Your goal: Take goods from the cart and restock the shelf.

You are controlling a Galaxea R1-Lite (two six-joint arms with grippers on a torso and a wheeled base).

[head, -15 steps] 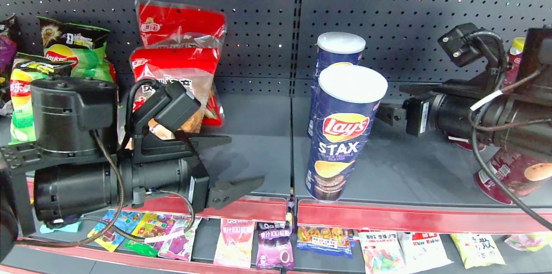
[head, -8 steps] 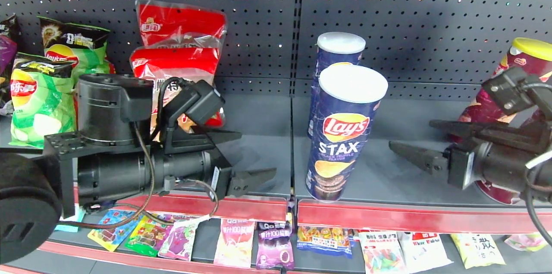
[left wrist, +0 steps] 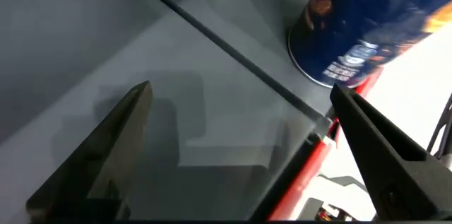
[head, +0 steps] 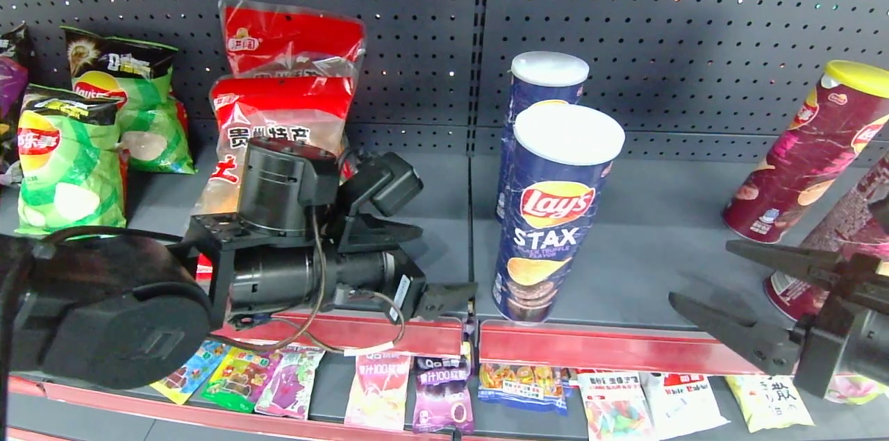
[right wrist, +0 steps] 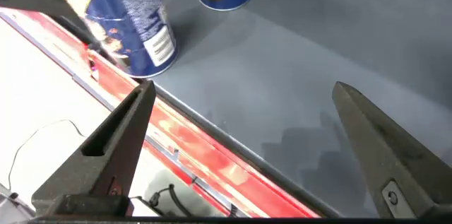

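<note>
can [head: 555, 219] beside left gripper [head: 448, 260] (upright)

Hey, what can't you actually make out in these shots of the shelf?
Head view, rear blue can: lower body hidden by front blue can.
Head view, lower red bag: bottom hidden by left arm.
Head view, dark red can: cut off by the right edge, partly behind right tool.

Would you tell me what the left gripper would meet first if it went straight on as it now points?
Most likely the front blue can: it stands just ahead of the left gripper, in line with one open finger, though depth is unclear.
</note>
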